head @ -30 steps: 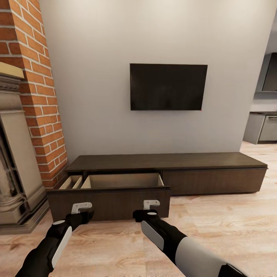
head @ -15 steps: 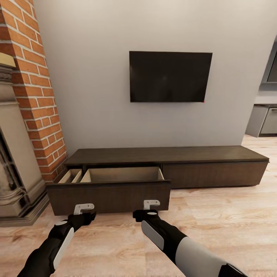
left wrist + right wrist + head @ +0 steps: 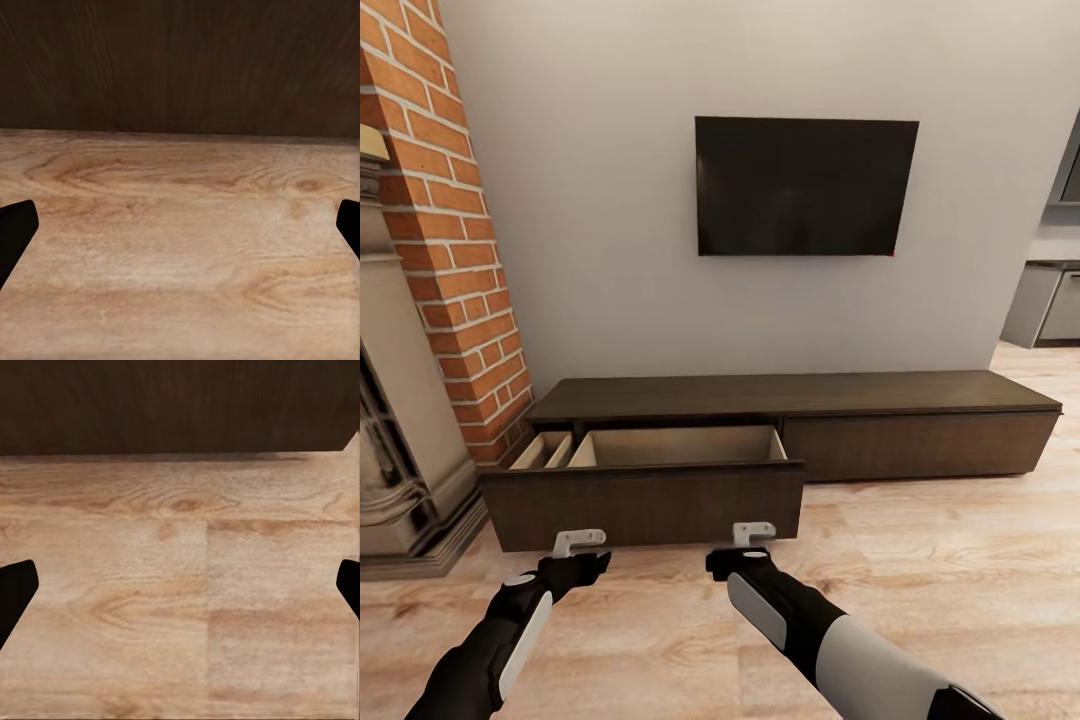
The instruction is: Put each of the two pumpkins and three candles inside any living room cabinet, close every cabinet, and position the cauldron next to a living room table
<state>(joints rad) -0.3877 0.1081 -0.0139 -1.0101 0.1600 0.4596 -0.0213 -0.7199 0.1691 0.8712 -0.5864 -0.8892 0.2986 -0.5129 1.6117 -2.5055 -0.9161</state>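
The cabinet (image 3: 800, 420) is seen against the grey wall (image 3: 610, 200), long and low, dark-brown, flat-topped. Its left drawer (image 3: 645, 495) is pulled out over the wood floor (image 3: 940, 560); its pale interior is exposed, split by a divider into a narrow compartment at the left and a wide one at the right. Nothing can be made out inside either compartment from this angle. The right front is flush with the frame.

A black television (image 3: 805, 186) is mounted on the wall above the cabinet. A brick column (image 3: 445, 230) and a stone fireplace (image 3: 400, 420) are noted at the left of the head view; grey kitchen units (image 3: 1050, 305) are glimpsed at the far right.

Both arms are held low in front of the drawer front. The left gripper (image 3: 578, 541) and the right gripper (image 3: 753, 533) are each placed just before the dark panel, above the floor, apart from it. In the left wrist view the fingertips (image 3: 13, 229) are seen at opposite edges, spread wide, with nothing between them. In the right wrist view the fingertips (image 3: 15, 589) are likewise wide apart, with bare floor and the dark panel beyond.
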